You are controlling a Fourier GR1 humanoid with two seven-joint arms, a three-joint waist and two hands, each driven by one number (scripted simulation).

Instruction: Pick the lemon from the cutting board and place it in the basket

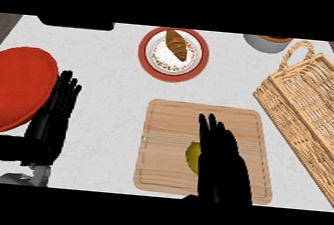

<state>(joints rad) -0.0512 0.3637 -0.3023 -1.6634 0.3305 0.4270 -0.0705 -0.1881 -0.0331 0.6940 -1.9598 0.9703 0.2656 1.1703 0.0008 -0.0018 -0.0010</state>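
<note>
A yellow-green lemon lies on the wooden cutting board, mostly hidden by my right hand. That hand hovers over the board with straight fingers pointing away, its left edge beside or above the lemon; contact cannot be told. The wicker basket stands at the right, angled along the counter's edge. My left hand rests open at the left, fingers up, next to the red plate.
A big red plate sits at the far left. A smaller red-rimmed plate with a croissant is behind the board. A grey cup stands at the back right, a dark object at the back left.
</note>
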